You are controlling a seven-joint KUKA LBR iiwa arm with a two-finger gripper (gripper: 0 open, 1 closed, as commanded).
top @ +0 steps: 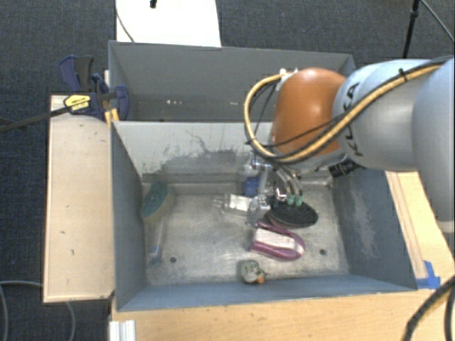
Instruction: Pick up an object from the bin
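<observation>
Gripper [267, 203] stands low at the middle of the grey metal bin [199, 244], between a small silvery object [237, 204] and a black round disc with green dots [297, 214]. Whether it is open or closed, I cannot tell.

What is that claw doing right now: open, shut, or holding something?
Gripper: cannot be told whether open or shut; it sits low in the bin, beside a purple and white packet.
</observation>
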